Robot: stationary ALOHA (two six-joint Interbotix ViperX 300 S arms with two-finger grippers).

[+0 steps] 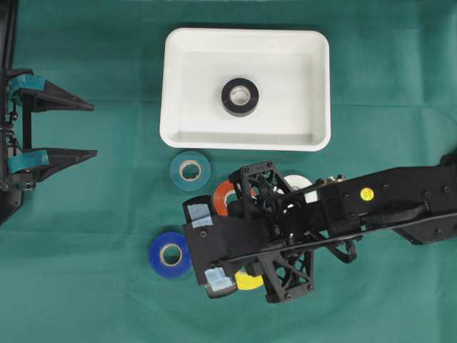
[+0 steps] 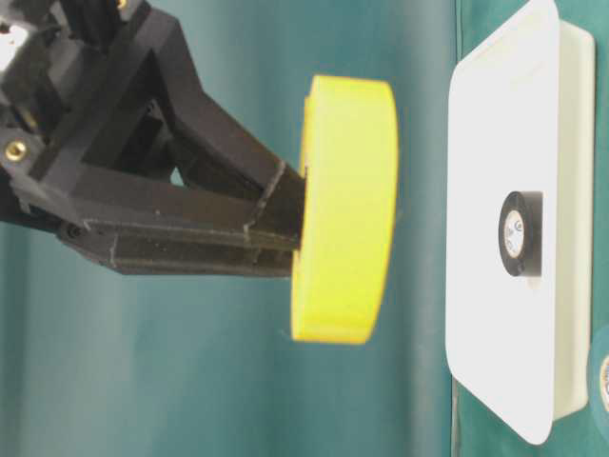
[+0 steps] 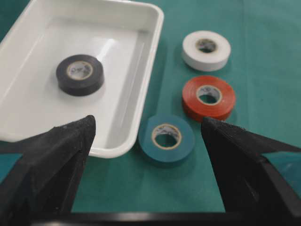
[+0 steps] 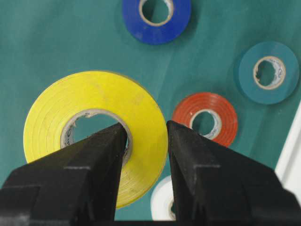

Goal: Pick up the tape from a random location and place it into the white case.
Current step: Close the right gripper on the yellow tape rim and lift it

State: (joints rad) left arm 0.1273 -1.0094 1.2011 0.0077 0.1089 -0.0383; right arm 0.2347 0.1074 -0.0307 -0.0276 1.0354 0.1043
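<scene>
Where no print is legible — right pincer (image 4: 146, 136) clenched on yellow tape (image 4: 94, 132), left pincer (image 3: 146, 132) released.

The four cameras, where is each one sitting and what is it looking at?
Overhead: high above, looking straight down at the white case, rolls and both arms.
Table-level: low by the cloth, picture turned sideways, facing the yellow tape in the right gripper.
Left wrist: on the left arm, looking past the open left gripper at the teal tape.
Right wrist: on the right arm, looking down along its gripper, shut on the yellow tape.
Shared: overhead and left wrist both show the black tape inside the case.
</scene>
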